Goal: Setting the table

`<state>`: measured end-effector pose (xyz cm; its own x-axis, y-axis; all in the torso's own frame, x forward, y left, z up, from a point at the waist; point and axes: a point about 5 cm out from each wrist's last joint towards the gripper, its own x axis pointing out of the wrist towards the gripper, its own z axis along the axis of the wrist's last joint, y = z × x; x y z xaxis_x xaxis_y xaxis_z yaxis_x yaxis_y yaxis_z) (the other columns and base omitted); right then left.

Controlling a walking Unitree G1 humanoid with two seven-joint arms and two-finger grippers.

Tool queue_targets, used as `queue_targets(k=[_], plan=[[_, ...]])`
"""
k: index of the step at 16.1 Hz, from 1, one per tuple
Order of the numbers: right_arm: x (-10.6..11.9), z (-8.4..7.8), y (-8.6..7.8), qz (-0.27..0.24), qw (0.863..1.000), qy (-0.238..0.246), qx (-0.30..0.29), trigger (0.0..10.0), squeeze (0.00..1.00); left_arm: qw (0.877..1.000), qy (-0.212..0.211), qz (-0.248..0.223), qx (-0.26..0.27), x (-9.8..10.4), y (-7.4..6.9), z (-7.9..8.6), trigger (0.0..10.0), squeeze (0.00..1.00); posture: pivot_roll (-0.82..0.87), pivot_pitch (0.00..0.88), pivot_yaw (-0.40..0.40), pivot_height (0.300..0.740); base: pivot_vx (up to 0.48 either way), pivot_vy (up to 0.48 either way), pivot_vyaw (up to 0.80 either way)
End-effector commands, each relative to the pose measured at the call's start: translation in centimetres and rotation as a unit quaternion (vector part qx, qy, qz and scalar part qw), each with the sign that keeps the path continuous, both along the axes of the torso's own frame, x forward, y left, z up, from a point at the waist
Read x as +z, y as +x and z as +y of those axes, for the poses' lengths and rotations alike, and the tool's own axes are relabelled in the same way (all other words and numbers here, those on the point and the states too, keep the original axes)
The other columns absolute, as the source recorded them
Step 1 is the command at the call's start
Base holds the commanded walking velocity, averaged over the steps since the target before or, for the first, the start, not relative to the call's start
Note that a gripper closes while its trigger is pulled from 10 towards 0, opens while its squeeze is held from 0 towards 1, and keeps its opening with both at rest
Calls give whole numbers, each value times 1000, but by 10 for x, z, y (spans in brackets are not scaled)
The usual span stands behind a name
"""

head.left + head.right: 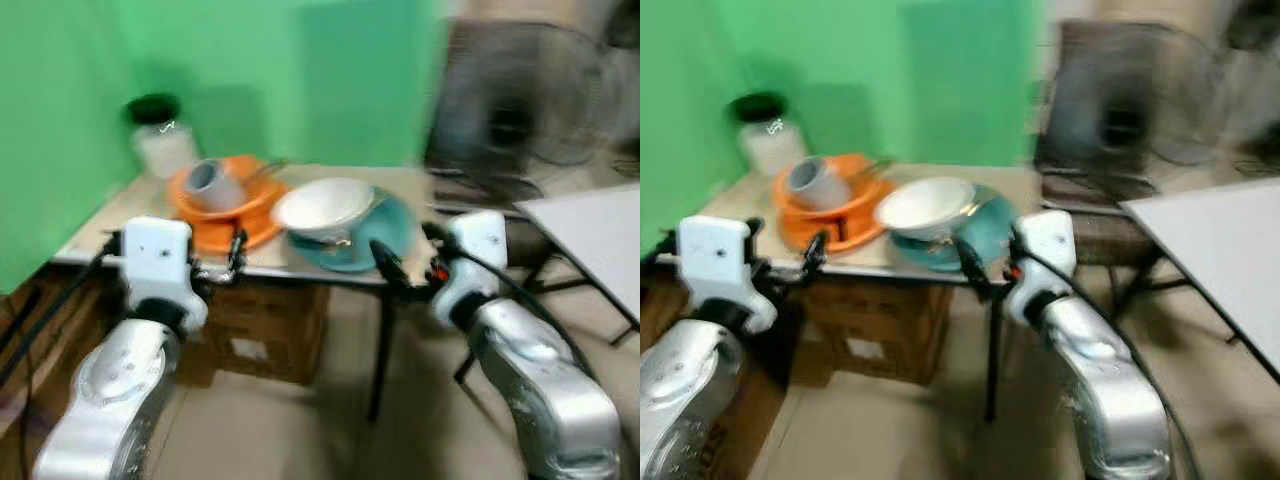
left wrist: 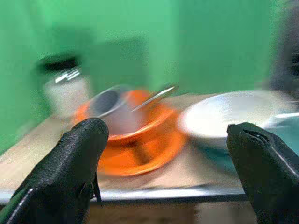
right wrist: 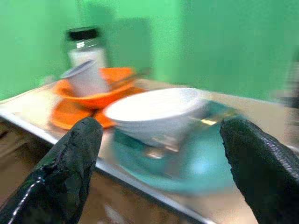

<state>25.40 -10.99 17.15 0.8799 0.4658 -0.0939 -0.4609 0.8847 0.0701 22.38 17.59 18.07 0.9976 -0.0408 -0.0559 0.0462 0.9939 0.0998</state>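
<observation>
Both grippers, left (image 2: 166, 168) and right (image 3: 161, 163), hover with fingers spread before the tabletop (image 1: 110, 225) bearing white bowl (image 1: 322, 205) and orange bowl (image 1: 220, 205).

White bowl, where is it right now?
The white bowl sits on the teal plate, right of the orange dishes, at the table's front edge.

Small table (image 1: 110, 232) carries jar (image 1: 163, 140), orange plate (image 1: 230, 232), teal plate (image 1: 385, 238).

green wall (image 1: 300, 80) – behind | fan (image 1: 520, 100) – right | cardboard box (image 1: 265, 335) – under table
</observation>
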Motion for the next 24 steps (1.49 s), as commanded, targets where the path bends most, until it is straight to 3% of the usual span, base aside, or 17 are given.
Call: queue_targets(k=[1, 7, 9, 10, 11, 13, 16, 17, 19, 20, 21, 23, 24], plan=[[1, -8, 2, -7, 1000, -8, -11, 10000, 0, 1000, 1, -4, -13, 1, 2, -6, 10000, 0, -33, 0, 26, 740, 285, 0, 0], [2, -14, 16, -15, 1000, -6, -16, 10000, 0, 999, 20, -1, -39, -4, 3, -13, 10000, 0, -21, 0, 11, 740, 283, 0, 0], [9, -14, 31, -12, 999, 3, -29, 10000, 0, 998, 27, 2, -51, -6, 4, -15, 10000, 0, -27, 0, 10, 740, 264, 0, 0], [13, -18, 40, -1, 999, 30, -43, 10000, 275, 998, 27, 2, -62, -5, 7, -18, 10000, 0, -34, 0, 14, 740, 251, 0, 0], [16, -19, 48, 7, 997, 47, -54, 10000, 1000, 997, 27, 3, -73, -5, 9, -19, 10000, 0, -35, 0, 15, 740, 0, 0, 0], [19, -21, 62, 17, 997, 50, -62, 10000, 1000, 996, 28, 3, -82, -6, 10, -20, 10000, 0, -44, 0, 20, 740, 0, 0, 0], [9, -23, 83, 107, 991, -5, -85, 10000, 1000, 994, 20, -3, -110, -4, 8, -22, 10000, 0, -52, 0, 11, 740, 0, 0, 0], [10, -23, 89, 142, 985, 11, -92, 10000, 1000, 991, 21, 1, -130, -4, 6, -24, 10000, 0, -53, 0, 9, 740, 0, 0, 0], [12, -22, 94, 161, 982, 25, -93, 10000, 1000, 988, 25, 6, -152, -5, 5, -26, 10000, 0, -57, 0, 6, 740, 0, 0, 0], [14, -20, 99, 174, 980, 39, -94, 10000, 776, 985, 26, 8, -168, -5, 4, -28, 10000, 0, -59, 0, 4, 740, 0, 0, 0], [15, -14, 111, 207, 970, 68, -104, 10000, 0, 978, 31, 12, -205, -4, 1, -30, 10000, 0, -60, 0, -2, 740, 0, 0, 0], [13, -9, 116, 231, 963, 92, -107, 10000, 0, 973, 34, 15, -229, -4, -1, -33, 10000, 0, -62, 0, -4, 740, 0, 0, 0], [11, -5, 120, 254, 955, 108, -110, 8196, 0, 968, 35, 18, -249, -5, -4, -36, 10000, 0, -65, 0, -5, 740, 0, 0, 0]])
